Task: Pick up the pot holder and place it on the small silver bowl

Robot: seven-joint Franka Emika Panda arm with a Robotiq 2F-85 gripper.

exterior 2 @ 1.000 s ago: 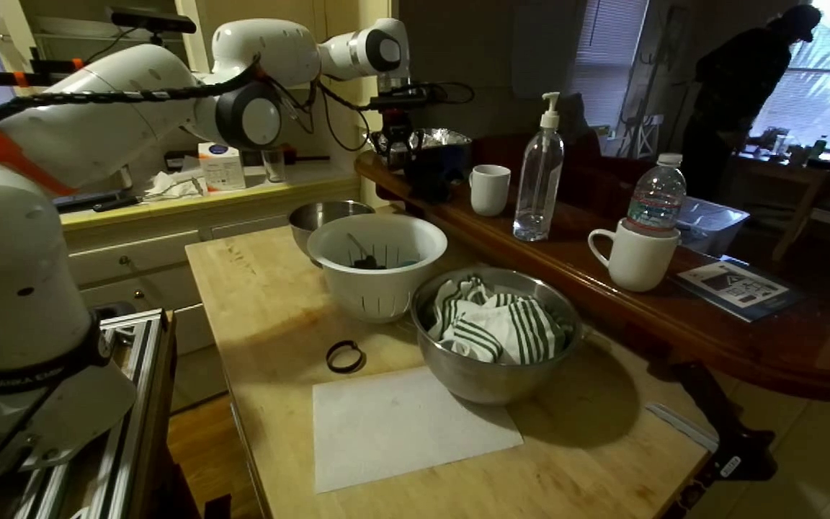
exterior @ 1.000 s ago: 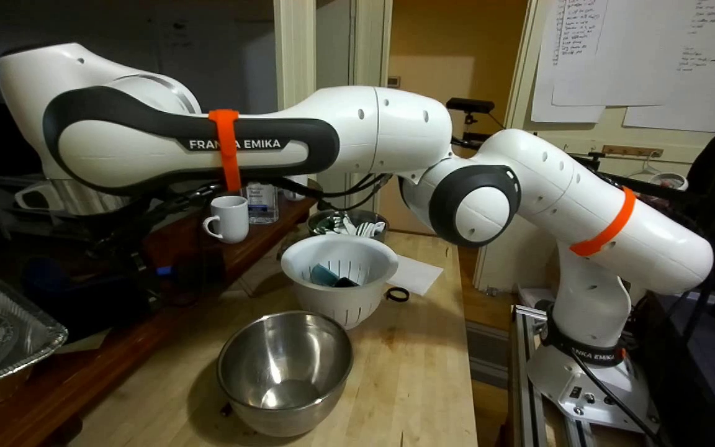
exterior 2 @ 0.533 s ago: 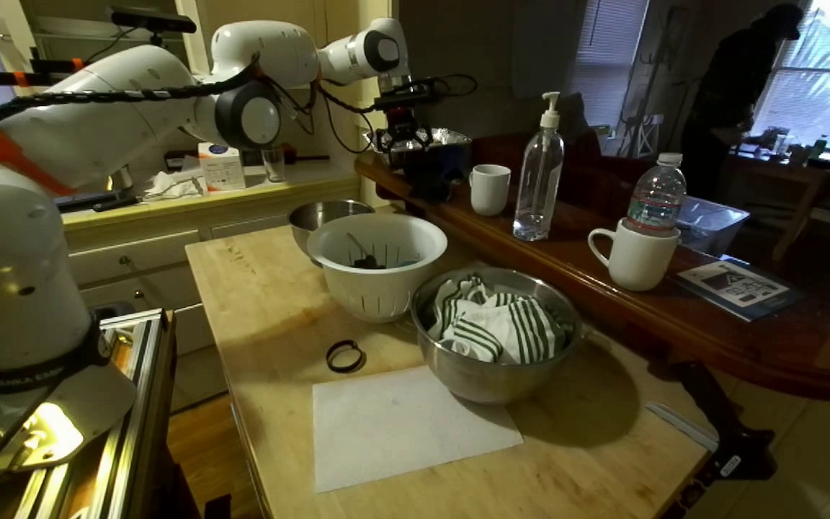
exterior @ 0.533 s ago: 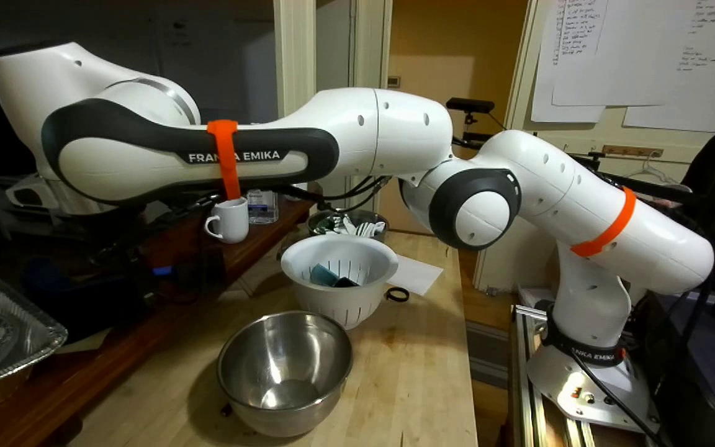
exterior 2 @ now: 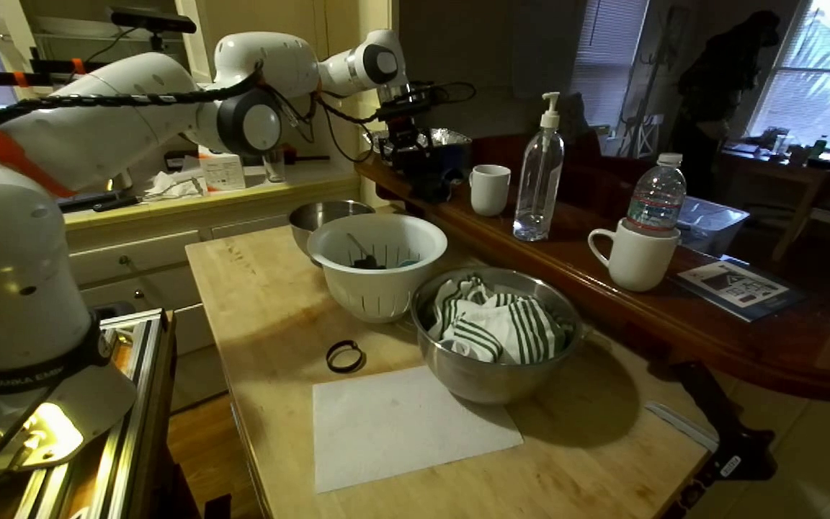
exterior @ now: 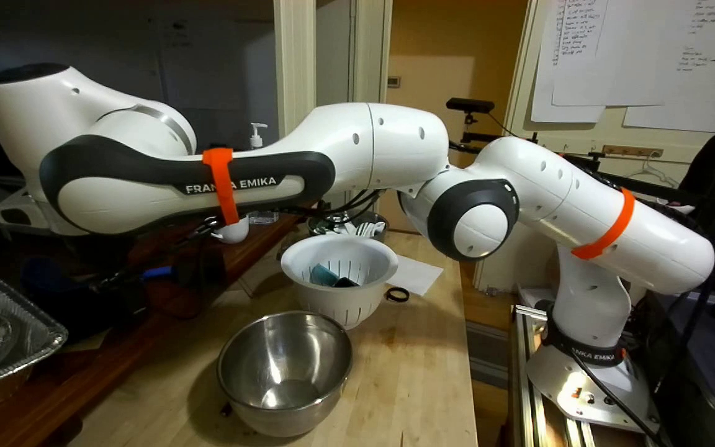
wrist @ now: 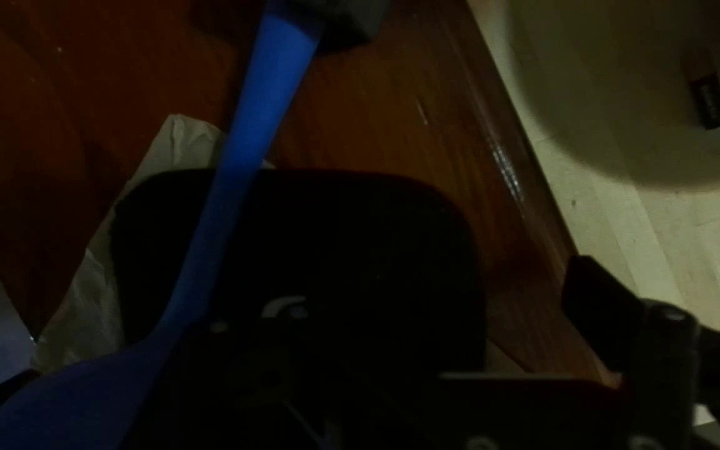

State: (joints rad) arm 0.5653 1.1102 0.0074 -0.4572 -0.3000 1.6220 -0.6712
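The pot holder is a black flat pad lying on the dark wooden ledge in the wrist view; in the exterior views it is lost in shadow. A blue utensil crosses its left part. My gripper is open over the pad's right side. Its right fingertip stands apart from the pad, over the ledge's edge; its left finger merges with the black pad, so contact cannot be told. The gripper shows dark in an exterior view. The small silver bowl stands on the wooden table, with nothing seen inside.
A foil tray lies on the ledge. A white colander holding small items stands beside the silver bowl. A larger metal bowl holds striped towels. A mug and a pump bottle stand on the ledge.
The upper parts of the arm have come down, but the gripper is about as high over the ledge and more tilted. The bowl, colander and other table things have not moved.
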